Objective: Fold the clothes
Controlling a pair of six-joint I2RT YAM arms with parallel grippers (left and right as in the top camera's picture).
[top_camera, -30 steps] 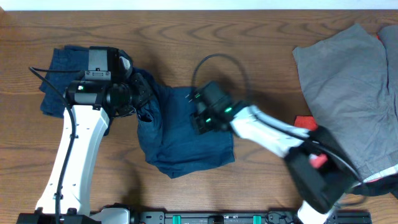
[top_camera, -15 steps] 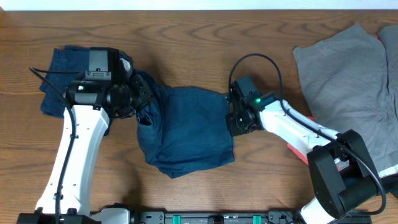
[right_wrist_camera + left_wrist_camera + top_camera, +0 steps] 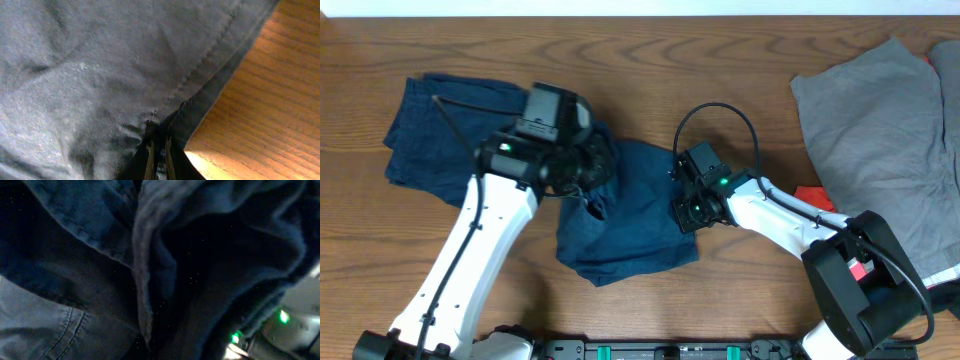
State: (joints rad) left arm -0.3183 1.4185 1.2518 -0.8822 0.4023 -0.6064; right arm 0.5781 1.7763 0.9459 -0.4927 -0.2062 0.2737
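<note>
Dark blue denim made up the item being worked. The denim garment (image 3: 630, 225) lay at the centre of the wooden table (image 3: 720, 60). Its left portion was lifted and its middle was gathered into a raised bunch. Its right portion lay flat, with a stitched hem (image 3: 200, 75) along the right edge.

The left gripper (image 3: 592, 168) sat over the raised bunch. In the left wrist view, folds of denim filled the picture and hid the fingers, so it could not be told whether the jaws were apart or together.

The right gripper (image 3: 682, 208) sat at the right edge of the garment. In the right wrist view its jaws stood nearly together, with a pinch of the edge fabric between them, just below the hem and over bare wood.

A grey garment (image 3: 880, 120) lay well apart at the right end of the table. A red item (image 3: 810, 195) showed beside it, partly hidden by the right arm.

Judged step: the first fold of the denim garment, at the stage of carrying the lifted left part over to the right. A finished, folded denim garment lay at the left.

Next move, as judged:
1. Confirm the hold on both sides.
2. Bring the left gripper on toward the right gripper.
3. Lay the fabric down and let go.

Caution: a thin pinch at the edge could slip under tension.
</note>
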